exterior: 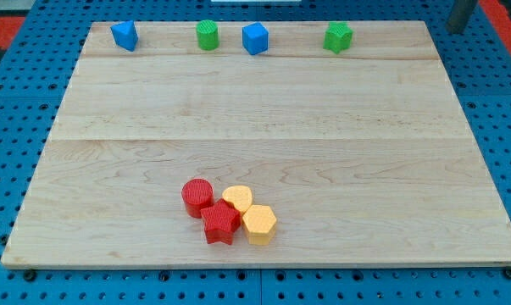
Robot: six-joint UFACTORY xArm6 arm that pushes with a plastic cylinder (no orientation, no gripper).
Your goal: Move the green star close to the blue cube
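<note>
The green star [338,36] sits near the board's top edge, right of centre. The blue cube [255,38] is to its left on the same row, about a hundred pixels away. A green cylinder [207,36] stands just left of the blue cube. My tip [456,30] shows at the view's top right corner, off the wooden board and well to the right of the green star, touching no block.
A blue triangular block [124,35] sits at the top left. Near the bottom centre is a tight cluster: a red cylinder [197,195], a red star [220,224], a yellow block [237,198] and a yellow hexagon [259,224]. The wooden board [263,127] lies on blue pegboard.
</note>
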